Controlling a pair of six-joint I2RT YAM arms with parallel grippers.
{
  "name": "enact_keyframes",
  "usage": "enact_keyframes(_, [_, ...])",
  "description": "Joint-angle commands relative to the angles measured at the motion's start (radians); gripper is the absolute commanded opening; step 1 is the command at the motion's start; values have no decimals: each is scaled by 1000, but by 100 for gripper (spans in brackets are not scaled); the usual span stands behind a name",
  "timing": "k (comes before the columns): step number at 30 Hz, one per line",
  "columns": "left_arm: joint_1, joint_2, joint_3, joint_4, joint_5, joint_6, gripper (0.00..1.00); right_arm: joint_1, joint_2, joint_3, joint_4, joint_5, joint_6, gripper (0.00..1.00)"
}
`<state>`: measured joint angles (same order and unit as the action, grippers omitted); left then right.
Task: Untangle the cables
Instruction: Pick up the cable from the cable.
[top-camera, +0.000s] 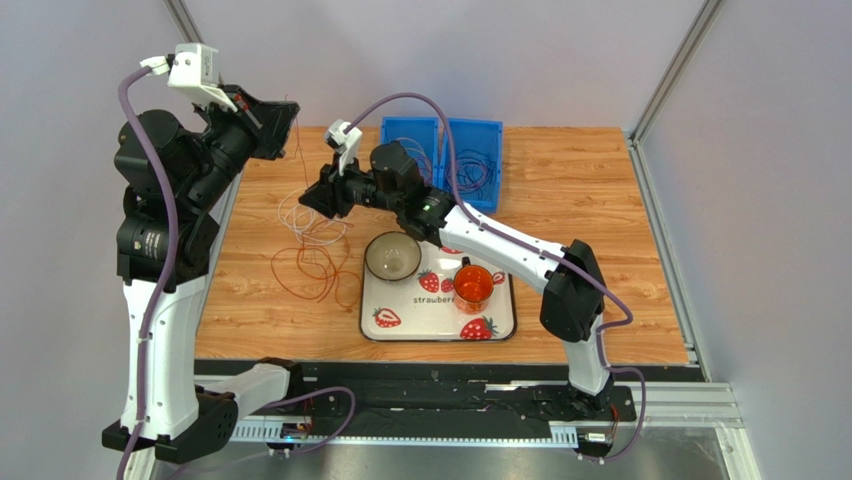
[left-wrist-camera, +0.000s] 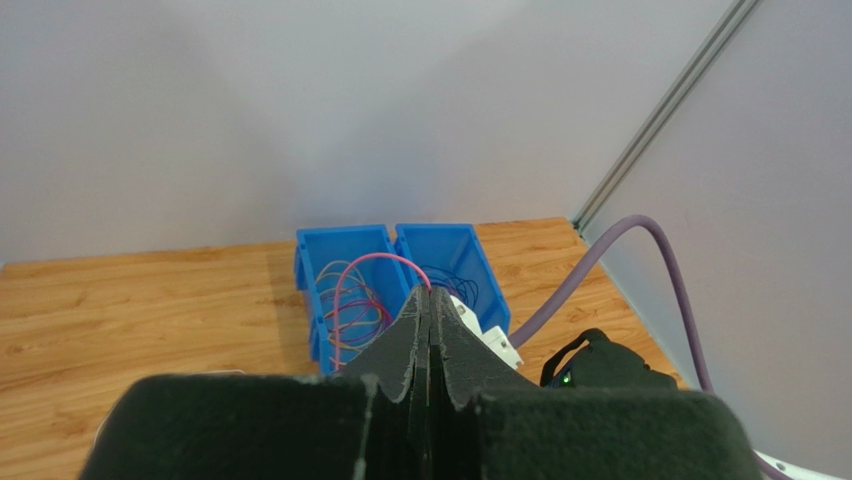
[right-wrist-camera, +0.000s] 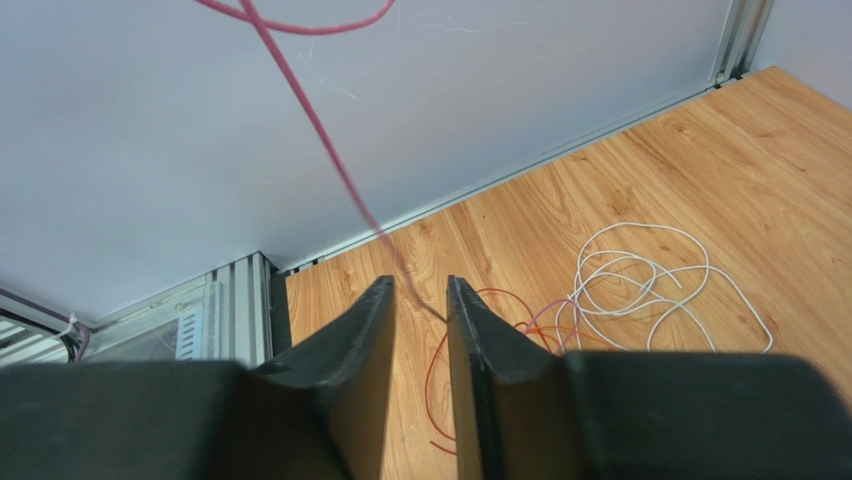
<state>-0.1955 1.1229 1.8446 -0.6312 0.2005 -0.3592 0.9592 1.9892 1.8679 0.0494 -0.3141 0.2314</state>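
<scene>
The cables (top-camera: 312, 250) lie in loose white, red and orange loops on the wooden table, left of the tray. My left gripper (top-camera: 288, 112) is raised high at the back left, shut on a pink cable (left-wrist-camera: 345, 278) that arcs out of its tips (left-wrist-camera: 430, 295). This thin strand (top-camera: 299, 160) hangs down to the pile. My right gripper (top-camera: 305, 202) hovers well above the pile with its jaws open (right-wrist-camera: 420, 290). The pink cable (right-wrist-camera: 320, 140) runs down from above into the gap between them. White loops (right-wrist-camera: 640, 270) and a red loop (right-wrist-camera: 440, 370) lie below.
Two blue bins (top-camera: 440, 125) holding more coiled wires stand at the back; they also show in the left wrist view (left-wrist-camera: 310, 250). A strawberry tray (top-camera: 500, 325) carries a glass bowl (top-camera: 392, 256) and an orange cup (top-camera: 473, 287), right of the pile.
</scene>
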Motion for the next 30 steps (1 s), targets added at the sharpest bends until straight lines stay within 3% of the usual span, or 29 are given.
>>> enact_keyframes(1, [-2, -15, 7, 22, -12, 17, 0, 3, -1, 47, 36, 30, -15, 14])
enact_keyframes(4, [-2, -20, 4, 21, -9, 9, 0, 3, -9, 42, 35, 47, -26, 0])
enact_keyframes(9, [-2, -34, -21, 13, -38, 9, 0, 4, -33, 36, 21, 56, -46, 0])
enact_keyframes(12, [-2, -20, -24, -56, -153, 14, 2, 3, -97, 16, 3, 78, -70, 0])
enact_keyframes(15, [13, 6, -56, -154, -197, -6, 54, 1, -166, -6, -29, 115, -121, 0])
enact_keyframes(16, [28, 9, -105, -183, -199, -30, 77, -5, -187, -16, -39, 119, -139, 0])
enact_keyframes(17, [33, 11, -137, -193, -226, -44, 82, -8, -202, -22, -45, 121, -144, 0])
enact_keyframes(25, [50, -101, -608, -76, -305, -257, 85, -39, -316, -58, -100, 116, -182, 0])
enact_keyframes(30, [50, -153, -760, 42, -257, -294, 79, -45, -349, -95, -105, 121, -201, 0])
